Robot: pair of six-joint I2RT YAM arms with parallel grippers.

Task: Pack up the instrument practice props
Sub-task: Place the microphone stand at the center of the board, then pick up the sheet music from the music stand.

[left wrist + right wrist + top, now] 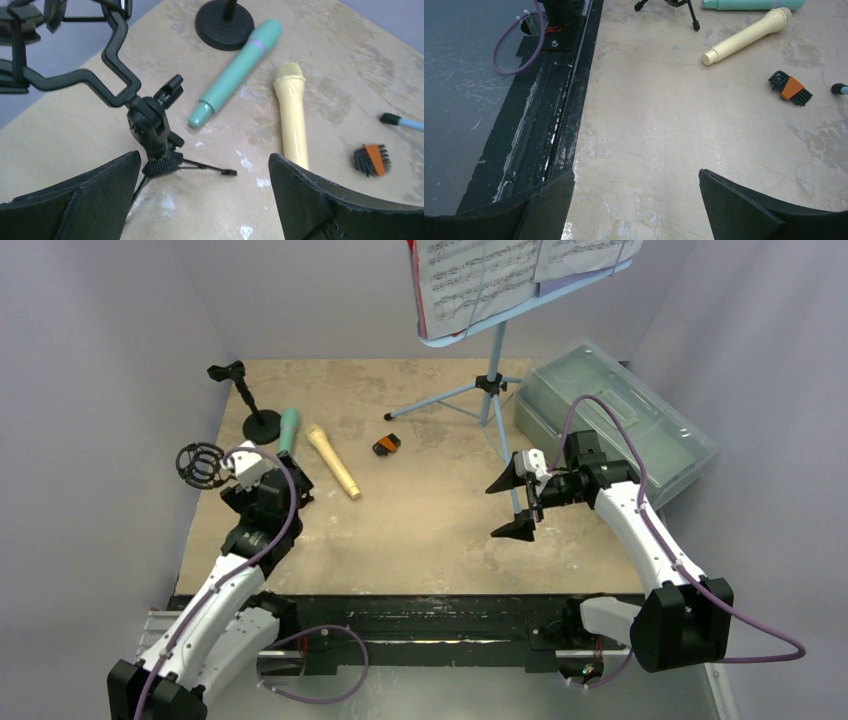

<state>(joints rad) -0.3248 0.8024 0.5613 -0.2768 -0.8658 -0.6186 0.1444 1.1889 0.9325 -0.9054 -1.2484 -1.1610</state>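
Taking the beige microphone (292,115) as the marker, the teal microphone (235,70) lies just to its left. Both lie flat on the tabletop (430,530), probably so they cannot roll far. The round-base pole (262,423) stands beyond the teal one. The black microphone tripod (150,125) stands on its own legs to the left of the marker and nearer the arms. The left end effector (204,175) is spread wide just in front of the tripod and grips nothing. The right end effector (512,505), well right of the marker, is also fully spread and empty. An orange-and-black hex key set (790,88) lies just right of the marker. Farther right stand the light-blue music stand (495,370), with its sheets (490,275), and the translucent box (610,410). The sheets show printed staves, but no title or brand is legible.
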